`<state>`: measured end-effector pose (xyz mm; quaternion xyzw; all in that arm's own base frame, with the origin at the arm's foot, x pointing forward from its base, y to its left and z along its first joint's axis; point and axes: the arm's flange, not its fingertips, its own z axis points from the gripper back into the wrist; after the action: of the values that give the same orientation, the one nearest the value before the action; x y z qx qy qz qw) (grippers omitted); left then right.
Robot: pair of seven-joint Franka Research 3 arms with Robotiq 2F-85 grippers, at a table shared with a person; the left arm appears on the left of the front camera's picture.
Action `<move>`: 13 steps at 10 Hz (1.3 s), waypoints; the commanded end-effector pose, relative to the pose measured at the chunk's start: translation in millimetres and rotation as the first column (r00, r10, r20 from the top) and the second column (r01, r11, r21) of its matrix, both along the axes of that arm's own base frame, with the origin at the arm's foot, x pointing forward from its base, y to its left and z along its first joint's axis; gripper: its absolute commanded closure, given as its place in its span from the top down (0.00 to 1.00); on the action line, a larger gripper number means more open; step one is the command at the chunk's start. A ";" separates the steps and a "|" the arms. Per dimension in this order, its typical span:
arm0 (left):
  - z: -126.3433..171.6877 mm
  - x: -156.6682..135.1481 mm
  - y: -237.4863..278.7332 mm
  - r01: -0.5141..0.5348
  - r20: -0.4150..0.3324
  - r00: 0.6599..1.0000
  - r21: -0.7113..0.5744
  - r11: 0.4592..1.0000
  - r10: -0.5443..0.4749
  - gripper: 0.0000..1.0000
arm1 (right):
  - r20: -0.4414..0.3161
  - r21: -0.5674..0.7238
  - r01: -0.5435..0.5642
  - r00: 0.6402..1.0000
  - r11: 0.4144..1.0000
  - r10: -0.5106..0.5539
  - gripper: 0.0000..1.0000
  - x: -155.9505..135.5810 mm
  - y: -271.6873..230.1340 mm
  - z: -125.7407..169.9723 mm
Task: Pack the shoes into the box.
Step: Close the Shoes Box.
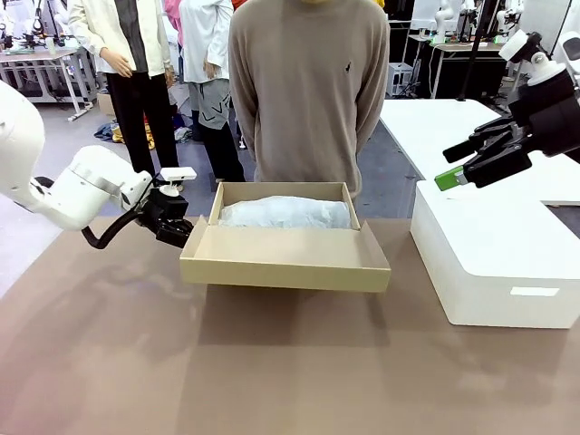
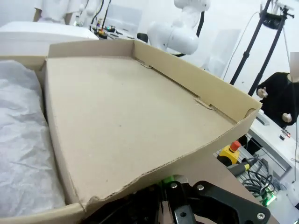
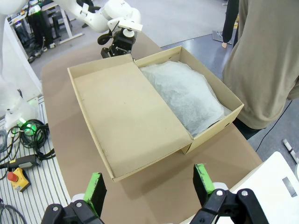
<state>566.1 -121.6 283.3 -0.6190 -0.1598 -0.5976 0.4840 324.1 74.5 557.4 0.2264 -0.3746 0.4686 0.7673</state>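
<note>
The tan cardboard box [image 1: 288, 189] stands open at the table's far middle. White tissue paper [image 1: 285, 213] covers its inside, and the shoes are hidden. Its hinged lid [image 1: 285, 258] folds out toward me, roughly level. My left gripper [image 1: 184, 235] is shut at the lid's left edge, and the left wrist view shows the cardboard rim of the lid [image 2: 126, 121] over its jaws [image 2: 169, 185]. My right gripper [image 1: 450, 169] hangs open, high at the right, holding nothing. From above, its green-padded fingers [image 3: 96, 185] frame the lid [image 3: 124, 116] and tissue [image 3: 187, 93].
A large white block [image 1: 489, 263] sits on the table to the right of the box, under my right arm. A person [image 1: 308, 91] in a beige sweater stands just behind the box. The brown table [image 1: 272, 362] stretches in front of the lid.
</note>
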 end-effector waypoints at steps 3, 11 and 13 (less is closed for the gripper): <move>19.0 2.5 6.6 -0.076 0.004 0.997 -0.109 0.991 0.077 0.00 | 0.015 0.020 -0.027 1.000 0.999 0.026 1.00 3.9 -0.4 -0.7; 68.7 -12.6 20.6 -0.398 0.079 0.910 -0.115 0.910 0.407 0.00 | 0.015 0.020 -0.027 1.000 0.999 0.026 1.00 3.9 -0.4 -0.7; 86.1 -21.1 24.8 -0.531 0.206 0.824 -0.042 0.846 0.527 0.00 | 0.015 0.020 -0.027 1.000 0.999 0.026 1.00 3.9 -0.4 -0.7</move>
<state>564.8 -89.3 362.1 -0.5246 -0.3486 -0.5113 0.5847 324.1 74.5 557.3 0.2264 -0.3745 0.4686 0.7674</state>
